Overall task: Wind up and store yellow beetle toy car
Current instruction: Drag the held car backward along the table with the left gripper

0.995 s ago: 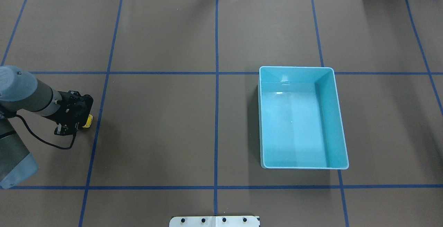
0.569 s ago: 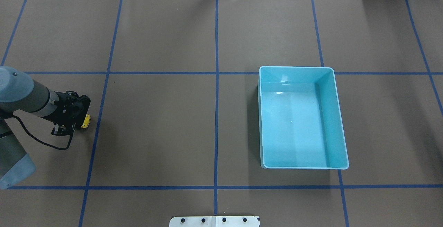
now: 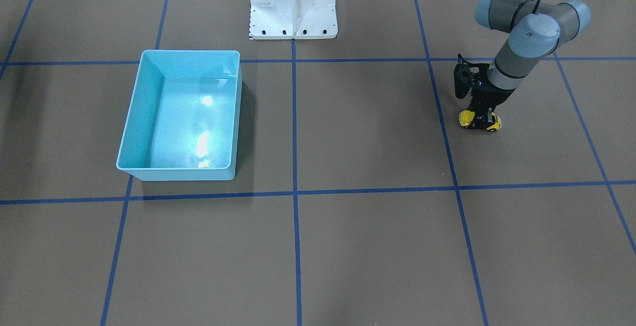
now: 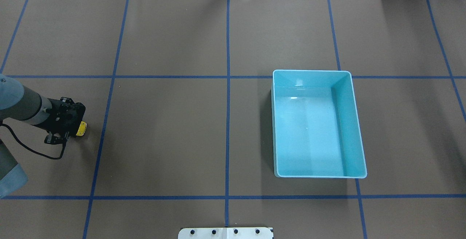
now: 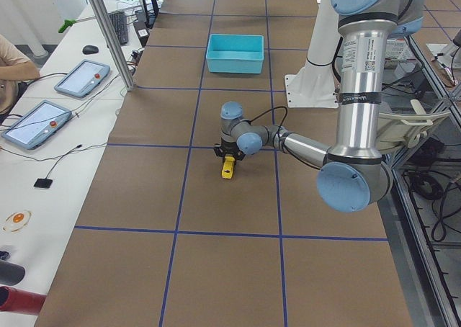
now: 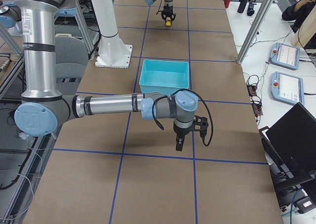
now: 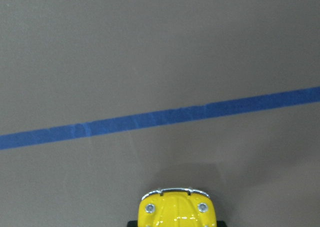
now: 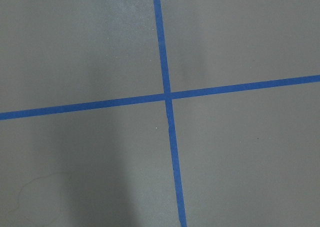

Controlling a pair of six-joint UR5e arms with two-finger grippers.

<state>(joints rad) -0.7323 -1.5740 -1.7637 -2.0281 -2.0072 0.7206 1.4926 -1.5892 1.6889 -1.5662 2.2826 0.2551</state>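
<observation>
Since the earlier overhead pictures, the left gripper (image 3: 481,119) and the car (image 4: 81,128) had slid together toward the left edge of that view, away from the nearest upright tape line (image 4: 100,137). The bin (image 4: 309,78) had not shifted.

In the front-facing view the left gripper pointed down at the right side of the frame, its jaws closed narrowly on the middle of the car. One yellow end stuck out on each side of the black fingers. The car sat low on the brown table (image 4: 164,140); whether its wheels touched the surface could not be told for certain. From overhead only one yellow end showed, at the lower right of the gripper's black body. The left wrist camera caught the car's rounded end, with a chrome bumper and two small lamps, at the bottom centre of the frame, and a tape line crossing the table beyond it.

The bin stood right of centre in the overhead view, well apart from the car, and nothing lay in it.

The right gripper (image 6: 178,145) showed only in the right side view, pointing down over the table near the middle of the frame, on the near side of the bin. Whether its jaws were apart or closed could not be told. Its wrist camera saw only the table and two crossing tape lines.
</observation>
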